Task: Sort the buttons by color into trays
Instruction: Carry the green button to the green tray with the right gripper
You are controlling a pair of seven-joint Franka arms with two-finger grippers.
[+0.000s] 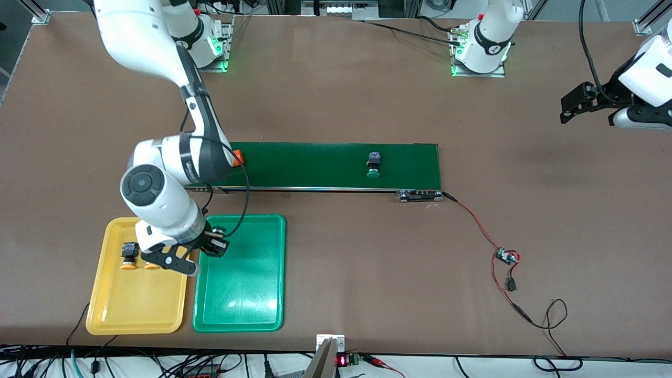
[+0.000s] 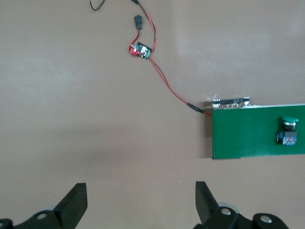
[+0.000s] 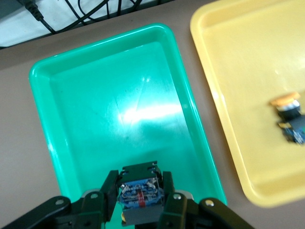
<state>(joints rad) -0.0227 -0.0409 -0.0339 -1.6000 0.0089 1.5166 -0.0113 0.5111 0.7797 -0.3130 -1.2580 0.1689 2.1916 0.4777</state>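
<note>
Button (image 3: 139,196), black body, gripped by R pincer (image 3: 139,202) over green tray (image 3: 71,119).

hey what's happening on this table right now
The right gripper is shut on a button and holds it over the green tray, which looks empty. The yellow tray beside it holds two yellow-capped buttons. One green-capped button sits on the conveyor belt. The left gripper waits open over bare table toward the left arm's end.

Robotics lab: conveyor belt (image 1: 325,166), cabling (image 1: 504,283).
</note>
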